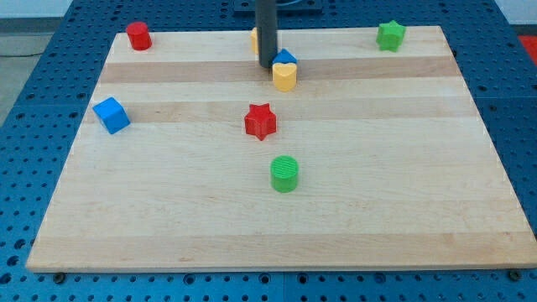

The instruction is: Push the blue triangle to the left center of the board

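The blue triangle (286, 58) sits near the top middle of the wooden board (277, 210), touching a yellow heart-shaped block (284, 76) just below it. My tip (267, 65) is down on the board right beside the blue triangle, on its left side. The dark rod rises from there to the view's top. A yellow block (254, 39) is mostly hidden behind the rod.
A red cylinder (138, 35) stands at the top left, a blue cube (111, 115) at the left centre, a red star (260, 121) in the middle, a green cylinder (284, 174) below it, and a green star (390, 35) at the top right.
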